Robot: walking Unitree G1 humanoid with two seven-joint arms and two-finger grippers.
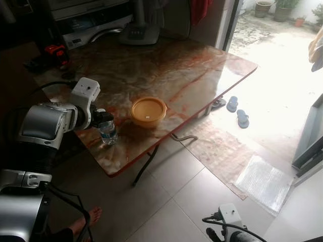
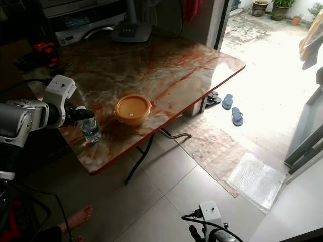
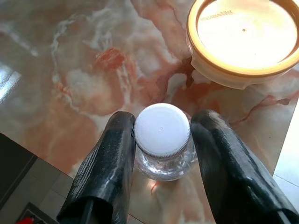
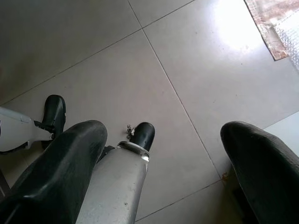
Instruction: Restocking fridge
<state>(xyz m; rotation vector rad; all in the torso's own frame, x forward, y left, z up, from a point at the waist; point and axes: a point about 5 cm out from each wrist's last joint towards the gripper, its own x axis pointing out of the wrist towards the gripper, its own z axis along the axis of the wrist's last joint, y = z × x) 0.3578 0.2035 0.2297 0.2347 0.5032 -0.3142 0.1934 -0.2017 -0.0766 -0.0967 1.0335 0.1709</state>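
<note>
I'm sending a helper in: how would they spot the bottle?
Find the marbled orange folding table by the open doorway. At its near corner, beside a round yellow lidded container, stands the small clear plastic bottle: white-capped, between the left hand fingers.

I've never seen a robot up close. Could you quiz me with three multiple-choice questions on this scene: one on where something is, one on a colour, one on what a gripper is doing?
1. Where is the bottle?
A. on the floor
B. near the table edge, beside the bowl
C. inside the bowl

2. What colour is the bottle's cap?
A. white
B. red
C. blue

3. The left gripper is:
A. above the bowl
B. around the bottle's neck
C. hanging idle

Answers:
1 B, it stands by the near edge, left of the bowl.
2 A, the wrist view shows a white cap.
3 B, one finger sits each side of the cap.
</note>
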